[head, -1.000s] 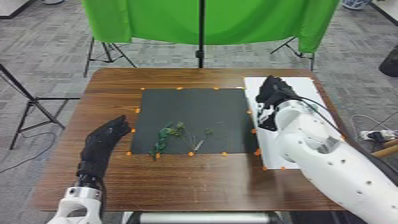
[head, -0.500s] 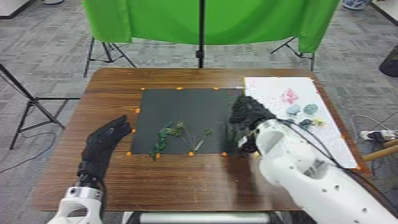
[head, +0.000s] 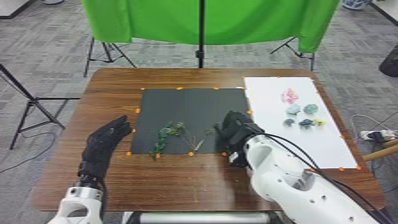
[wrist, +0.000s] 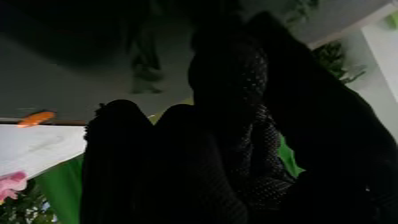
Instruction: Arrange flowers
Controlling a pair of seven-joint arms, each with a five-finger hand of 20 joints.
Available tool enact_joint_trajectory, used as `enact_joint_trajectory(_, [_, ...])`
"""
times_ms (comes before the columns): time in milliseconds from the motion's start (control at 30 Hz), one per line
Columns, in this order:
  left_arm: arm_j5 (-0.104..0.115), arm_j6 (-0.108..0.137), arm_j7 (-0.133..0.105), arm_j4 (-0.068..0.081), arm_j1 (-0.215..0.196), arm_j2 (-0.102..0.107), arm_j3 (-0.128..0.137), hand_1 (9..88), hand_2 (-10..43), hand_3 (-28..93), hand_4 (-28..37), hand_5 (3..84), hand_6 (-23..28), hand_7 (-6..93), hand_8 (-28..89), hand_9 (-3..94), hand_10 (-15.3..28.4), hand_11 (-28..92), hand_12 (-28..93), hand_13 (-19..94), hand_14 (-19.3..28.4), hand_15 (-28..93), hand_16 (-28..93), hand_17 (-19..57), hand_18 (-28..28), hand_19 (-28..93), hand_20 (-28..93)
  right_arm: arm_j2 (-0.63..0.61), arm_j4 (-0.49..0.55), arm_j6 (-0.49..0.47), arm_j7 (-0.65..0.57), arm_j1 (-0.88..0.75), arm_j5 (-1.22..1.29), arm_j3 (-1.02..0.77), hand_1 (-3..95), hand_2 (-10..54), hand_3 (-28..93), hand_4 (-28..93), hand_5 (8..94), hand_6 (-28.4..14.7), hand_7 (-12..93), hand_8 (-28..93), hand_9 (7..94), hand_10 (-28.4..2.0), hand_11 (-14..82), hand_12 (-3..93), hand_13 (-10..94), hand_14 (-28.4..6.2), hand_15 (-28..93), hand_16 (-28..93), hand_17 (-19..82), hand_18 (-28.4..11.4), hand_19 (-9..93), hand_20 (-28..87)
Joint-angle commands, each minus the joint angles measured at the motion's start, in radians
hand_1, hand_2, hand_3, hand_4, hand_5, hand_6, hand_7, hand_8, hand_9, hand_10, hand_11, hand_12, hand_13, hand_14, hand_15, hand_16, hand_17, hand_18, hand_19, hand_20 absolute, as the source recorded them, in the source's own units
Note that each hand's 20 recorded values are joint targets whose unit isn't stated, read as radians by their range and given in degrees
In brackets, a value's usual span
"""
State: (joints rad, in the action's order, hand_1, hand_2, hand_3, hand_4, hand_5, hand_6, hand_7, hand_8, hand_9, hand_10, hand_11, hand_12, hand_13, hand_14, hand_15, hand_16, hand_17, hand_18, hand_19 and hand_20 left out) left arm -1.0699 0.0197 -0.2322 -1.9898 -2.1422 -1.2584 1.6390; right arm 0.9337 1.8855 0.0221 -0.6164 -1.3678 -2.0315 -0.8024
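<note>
In the head view, my right hand is over the dark mat's right edge, close to a small green sprig. Its fingers are closed on a thin dark sprig. The right wrist view has the dark glove of my right hand with greenery beyond it. A leafy green stem and a branching sprig lie low on the mat. On the white board are a pink flower, blue-green blooms, dark blue ones and a yellow one. My left hand hovers partly open left of the mat.
Orange markers line the mat and board on the brown table. A green cloth hangs on a stand behind the table. Dark cables run along my right arm.
My right hand has moved left and nearer, from over the white board to the dark mat's right edge, uncovering the flowers on the board. The left hand stays still.
</note>
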Motion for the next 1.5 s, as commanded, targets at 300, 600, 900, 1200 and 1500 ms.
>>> enact_joint_trajectory(300, [-0.006,-0.014,0.003,0.011,-0.021,-0.021,-0.009,26.2,-7.5,67,-18.1,47.2,3.1,11.3,-4,42.4,11.9,13,16,32,16.5,22,6,3.3,14.4,7,24,-0.035,0.112,0.035,0.024,-0.068,0.008,-0.150,45.2,-9.5,55,-8,80.6,-4.1,31,18,91.4,-11.1,49.0,27.5,94,-1.8,70,28,74,-12.3,93,67])
enact_joint_trajectory(600, [-0.004,-0.001,0.002,0.010,-0.026,-0.016,-0.006,26.3,-7.4,67,-18.1,47.2,3.1,11.3,-4,42.4,11.9,13,16,32,16.4,22,6,3.3,14.4,7,24,-0.170,0.061,0.078,-0.084,-0.060,-0.150,-0.361,40.8,-9.5,62,-11,68.4,-2.9,17,-5,78.8,-15.4,30.6,29.9,89,-3.3,60,36,63,-14.1,93,64])
enact_joint_trajectory(900, [-0.007,-0.003,0.005,0.011,-0.021,-0.015,-0.010,26.4,-7.4,66,-18.1,47.2,3.1,11.3,-4,42.3,11.9,13,16,32,16.4,22,6,3.3,14.4,7,24,-0.204,-0.031,-0.124,-0.130,-0.046,-0.066,-0.374,39.5,-9.5,59,-11,64.8,-0.5,12,-7,72.3,-17.5,20.6,26.7,87,-4.3,60,35,62,-14.3,93,63])
enact_joint_trajectory(1200, [-0.006,-0.001,0.008,0.009,-0.020,-0.012,-0.005,26.6,-7.1,66,-18.0,47.3,3.1,11.3,-4,42.4,12.0,13,16,32,16.4,22,6,3.3,14.3,7,24,-0.197,-0.017,-0.140,-0.127,-0.127,-0.003,-0.386,39.8,-9.5,59,-11,65.4,-0.2,11,-7,74.5,-17.4,20.3,26.1,88,-4.1,59,35,63,-13.8,93,62])
enact_joint_trajectory(1500, [-0.016,-0.002,0.010,0.009,-0.017,-0.011,-0.007,26.6,-7.2,66,-18.0,47.3,3.1,11.3,-4,42.4,12.0,13,16,32,16.5,22,6,3.3,14.3,7,24,-0.182,-0.049,-0.122,-0.119,-0.159,-0.036,-0.355,40.9,-9.5,59,-11,66.0,-0.1,12,-7,76.0,-16.9,20.8,25.9,89,-3.9,59,35,63,-13.4,93,61])
